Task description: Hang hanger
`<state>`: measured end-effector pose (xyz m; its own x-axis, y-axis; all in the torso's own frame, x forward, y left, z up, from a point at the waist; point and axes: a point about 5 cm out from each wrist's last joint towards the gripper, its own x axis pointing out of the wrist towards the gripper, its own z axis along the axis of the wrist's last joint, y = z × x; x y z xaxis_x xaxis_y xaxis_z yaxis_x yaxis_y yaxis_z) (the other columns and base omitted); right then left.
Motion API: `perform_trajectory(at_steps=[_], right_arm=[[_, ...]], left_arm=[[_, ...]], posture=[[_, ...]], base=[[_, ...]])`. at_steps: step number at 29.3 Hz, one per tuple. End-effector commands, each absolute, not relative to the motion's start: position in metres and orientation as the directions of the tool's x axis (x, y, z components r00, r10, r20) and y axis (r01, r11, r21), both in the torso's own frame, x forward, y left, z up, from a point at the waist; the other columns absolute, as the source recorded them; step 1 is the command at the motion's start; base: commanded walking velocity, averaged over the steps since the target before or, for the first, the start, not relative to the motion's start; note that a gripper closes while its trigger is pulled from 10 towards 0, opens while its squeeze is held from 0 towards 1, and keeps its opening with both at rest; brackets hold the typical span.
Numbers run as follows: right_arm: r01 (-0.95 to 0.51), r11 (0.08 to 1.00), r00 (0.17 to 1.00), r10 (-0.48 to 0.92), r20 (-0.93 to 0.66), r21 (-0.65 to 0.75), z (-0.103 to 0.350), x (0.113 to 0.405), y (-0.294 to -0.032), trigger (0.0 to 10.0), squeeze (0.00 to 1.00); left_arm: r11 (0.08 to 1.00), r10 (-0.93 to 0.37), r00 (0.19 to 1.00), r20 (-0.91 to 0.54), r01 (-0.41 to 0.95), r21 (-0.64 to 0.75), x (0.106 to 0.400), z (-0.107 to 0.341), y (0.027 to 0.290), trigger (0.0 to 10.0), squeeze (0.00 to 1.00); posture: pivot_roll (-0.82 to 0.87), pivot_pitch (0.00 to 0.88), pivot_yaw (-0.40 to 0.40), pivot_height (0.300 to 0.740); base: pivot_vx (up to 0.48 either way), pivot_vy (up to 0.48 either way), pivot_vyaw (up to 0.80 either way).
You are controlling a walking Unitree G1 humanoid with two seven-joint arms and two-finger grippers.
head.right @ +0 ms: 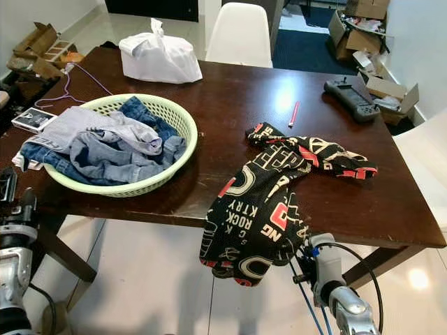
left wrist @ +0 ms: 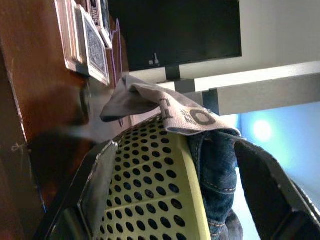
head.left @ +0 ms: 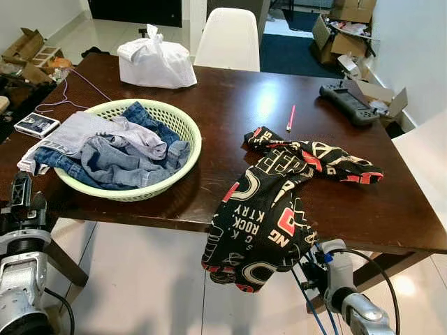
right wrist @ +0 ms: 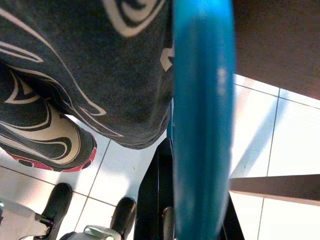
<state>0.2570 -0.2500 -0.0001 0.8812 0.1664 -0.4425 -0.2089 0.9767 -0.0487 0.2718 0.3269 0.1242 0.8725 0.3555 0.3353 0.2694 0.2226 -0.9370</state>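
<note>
A black garment (head.left: 265,209) with red and white print lies on the dark wooden table (head.left: 230,105) and droops over its near edge. Just below the hanging part, my right gripper (head.left: 312,269) is shut on a blue hanger (right wrist: 202,120), whose thin blue wires (head.left: 307,301) run down past the gripper. The hanger bar sits against the cloth (right wrist: 75,75) in the right wrist view. My left gripper (head.left: 21,199) is low at the table's near left corner, open and holding nothing, pointing at the green basket (left wrist: 160,190).
The perforated green basket (head.left: 183,122) holds jeans and grey cloth. A white bag (head.left: 154,63), a red pen (head.left: 290,117), a black controller (head.left: 349,103) and card boxes (head.left: 36,124) lie on the table. A white chair (head.left: 227,38) stands behind. Tiled floor lies below.
</note>
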Motion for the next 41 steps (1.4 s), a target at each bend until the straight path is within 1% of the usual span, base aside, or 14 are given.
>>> perform_trajectory(at_steps=[1, 11, 13, 17, 19, 24, 30, 31, 38, 39, 41], right_arm=[[-0.201, 0.978, 0.89, 0.157, -0.428, -0.059, 0.003, 0.257, -0.254, 10.0, 0.0], [-0.201, 0.977, 0.893, 0.155, -0.423, -0.066, 0.005, 0.256, -0.257, 10.0, 0.0], [-0.202, 0.977, 0.893, 0.153, -0.423, -0.073, 0.006, 0.255, -0.261, 10.0, 0.0], [-0.201, 0.976, 0.894, 0.146, -0.424, -0.087, 0.008, 0.254, -0.267, 10.0, 0.0], [-0.201, 0.976, 0.894, 0.146, -0.424, -0.087, 0.008, 0.254, -0.267, 10.0, 0.0], [-0.201, 0.973, 0.893, 0.134, -0.43, -0.113, 0.01, 0.248, -0.278, 10.0, 0.0], [-0.201, 0.972, 0.892, 0.131, -0.434, -0.12, 0.011, 0.246, -0.282, 10.0, 0.0], [-0.201, 0.972, 0.891, 0.128, -0.436, -0.126, 0.011, 0.243, -0.286, 10.0, 0.0], [-0.194, 0.971, 0.891, 0.117, -0.44, -0.136, 0.01, 0.23, -0.295, 10.0, 0.0], [-0.193, 0.972, 0.889, 0.114, -0.444, -0.137, 0.009, 0.227, -0.297, 10.0, 0.0], [-0.193, 0.972, 0.889, 0.114, -0.444, -0.137, 0.009, 0.227, -0.297, 10.0, 0.0]], left_arm=[[0.227, 0.347, 0.875, 0.338, 0.271, -0.935, 0.272, 0.124, 0.327, 10.0, 0.0], [0.258, 0.348, 0.852, 0.392, 0.315, -0.913, 0.278, 0.135, 0.338, 10.0, 0.0], [0.277, 0.35, 0.835, 0.425, 0.341, -0.898, 0.28, 0.144, 0.346, 10.0, 0.0], [0.298, 0.354, 0.817, 0.454, 0.362, -0.883, 0.28, 0.152, 0.351, 10.0, 0.0], [0.298, 0.354, 0.817, 0.454, 0.362, -0.883, 0.28, 0.152, 0.351, 10.0, 0.0], [0.318, 0.352, 0.796, 0.492, 0.392, -0.863, 0.277, 0.16, 0.355, 10.0, 0.0], [0.313, 0.343, 0.795, 0.501, 0.406, -0.859, 0.276, 0.161, 0.355, 10.0, 0.0], [0.315, 0.328, 0.795, 0.509, 0.416, -0.853, 0.276, 0.161, 0.354, 10.0, 0.0], [0.329, 0.291, 0.798, 0.528, 0.435, -0.838, 0.278, 0.166, 0.355, 10.0, 0.0], [0.338, 0.284, 0.796, 0.535, 0.439, -0.832, 0.279, 0.169, 0.355, 0.0, 0.0], [0.338, 0.284, 0.796, 0.535, 0.439, -0.832, 0.279, 0.169, 0.355, 0.0, 0.0]], posture=[[0.03, 0.166, -0.065, 0.74], [0.02, 0.183, -0.077, 0.74], [0.0, 0.198, -0.086, 0.74], [-0.01, 0.218, -0.101, 0.74], [-0.01, 0.218, -0.101, 0.74], [-0.03, 0.24, -0.133, 0.74], [-0.03, 0.248, -0.137, 0.74], [-0.04, 0.266, -0.14, 0.74], [-0.06, 0.287, -0.144, 0.74], [-0.06, 0.293, -0.145, 0.74], [-0.06, 0.293, -0.145, 0.74]], base=[[0.0, 0.0, 0.0], [0.0, 0.0, 0.0], [0.0, 0.0, 0.0], [0.0, 0.0, 0.0], [0.0, 0.0, 0.0], [0.0, 0.0, 0.0], [0.0, 0.0, 0.0], [0.0, 0.0, 0.0], [0.0, 0.0, 0.0], [0.0, 0.0, 0.0], [0.0, 0.0, 0.0]])
